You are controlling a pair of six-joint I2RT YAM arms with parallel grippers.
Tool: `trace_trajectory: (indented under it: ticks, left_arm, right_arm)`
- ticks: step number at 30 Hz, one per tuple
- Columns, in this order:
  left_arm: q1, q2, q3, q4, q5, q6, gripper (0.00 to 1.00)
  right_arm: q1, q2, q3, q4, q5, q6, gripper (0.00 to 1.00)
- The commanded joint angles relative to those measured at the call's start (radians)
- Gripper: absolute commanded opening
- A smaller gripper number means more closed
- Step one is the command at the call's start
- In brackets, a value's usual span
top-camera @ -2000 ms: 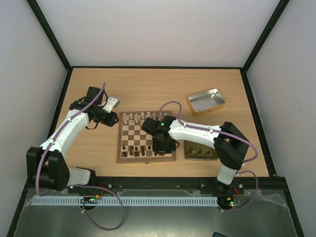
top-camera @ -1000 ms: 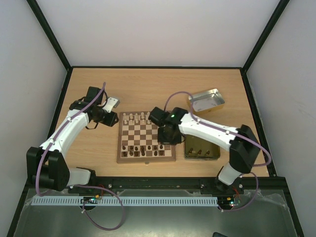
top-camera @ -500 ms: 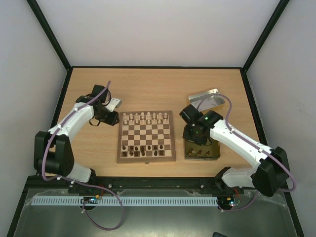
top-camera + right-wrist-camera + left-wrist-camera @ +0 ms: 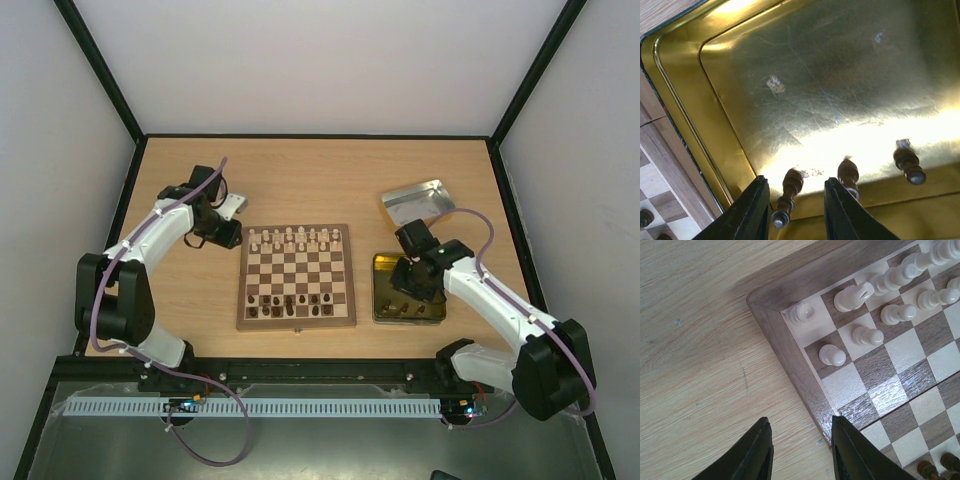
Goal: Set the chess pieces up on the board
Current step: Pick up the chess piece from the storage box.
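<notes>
The board (image 4: 296, 312) lies at mid-table. Cream chess pieces (image 4: 290, 238) stand along its far rows and dark ones (image 4: 290, 301) along its near rows. My left gripper (image 4: 228, 237) is open and empty, just off the board's far-left corner. In the left wrist view the gripper (image 4: 802, 450) straddles the board's border (image 4: 790, 345), near cream pieces (image 4: 832, 355). My right gripper (image 4: 403, 292) is open over the gold tin (image 4: 434, 315). In the right wrist view the gripper (image 4: 795, 210) has a lying dark piece (image 4: 786, 192) between its fingers, untouched. Two more dark pieces (image 4: 848, 175) lie beside it.
A silver tin (image 4: 418, 203) sits open at the back right, beyond the gold tin (image 4: 685, 100). The board's right edge (image 4: 660, 160) shows beside the gold tin in the right wrist view. Black frame posts and white walls ring the table.
My right arm has swung off the board's right side to the right and now hangs over the gold tin. My left arm has pulled slightly in by the board's far-left corner.
</notes>
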Motion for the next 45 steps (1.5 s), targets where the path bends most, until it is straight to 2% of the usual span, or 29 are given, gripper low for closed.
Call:
trace_trajectory:
  ticks: [1, 7, 9, 11, 15, 23, 45]
  left_arm:
    - [-0.003, 0.007, 0.039, -0.039, -0.006, 0.012, 0.34]
    - [-0.003, 0.013, 0.039, -0.040, 0.020, 0.026, 0.34]
    - [-0.003, 0.018, 0.048, -0.044, 0.023, 0.028, 0.34]
    - [-0.003, 0.026, 0.061, -0.052, 0.023, 0.029, 0.34]
    - [-0.003, 0.022, 0.058, -0.054, 0.035, 0.028, 0.33]
    - [-0.003, -0.003, 0.038, -0.044, 0.036, 0.028, 0.34]
    - [-0.003, -0.034, 0.027, -0.035, 0.025, 0.025, 0.33]
  right_arm:
    - [-0.033, 0.030, -0.017, 0.089, -0.053, -0.098, 0.29]
    - [-0.047, 0.086, -0.030, 0.140, -0.117, -0.154, 0.30]
    - [-0.047, 0.089, -0.038, 0.145, -0.135, -0.160, 0.33]
    - [-0.047, 0.084, -0.042, 0.135, -0.138, -0.164, 0.36]
    - [-0.047, 0.079, -0.025, 0.079, -0.149, -0.186, 0.37]
    - [-0.047, 0.082, 0.003, 0.001, -0.214, -0.229, 0.35]
    - [-0.033, 0.133, -0.008, 0.000, -0.260, -0.297, 0.32]
